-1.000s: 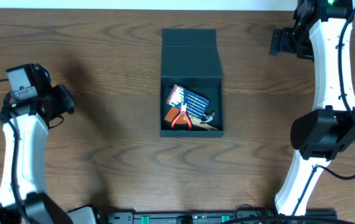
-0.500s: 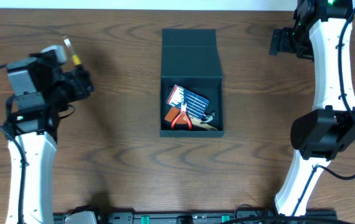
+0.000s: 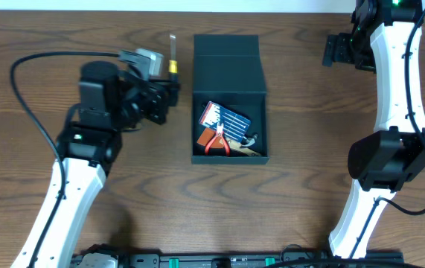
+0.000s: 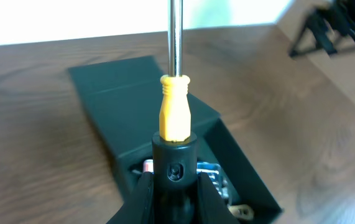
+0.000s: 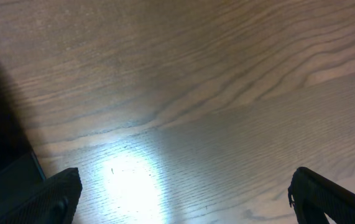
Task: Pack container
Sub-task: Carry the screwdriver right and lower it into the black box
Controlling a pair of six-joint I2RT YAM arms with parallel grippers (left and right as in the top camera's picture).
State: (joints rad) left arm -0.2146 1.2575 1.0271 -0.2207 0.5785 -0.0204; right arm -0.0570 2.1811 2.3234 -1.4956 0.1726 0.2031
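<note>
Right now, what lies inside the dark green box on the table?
Inside the box I can see red-handled pliers, a blue striped packet and a tan piece beside the pliers. Whatever is beneath them is covered, so I cannot tell.

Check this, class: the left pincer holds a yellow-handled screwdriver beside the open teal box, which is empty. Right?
Not quite. The box is not empty: the overhead view shows red-handled pliers and a blue packet inside. The left pincer does hold the yellow-handled screwdriver beside the open box.
</note>
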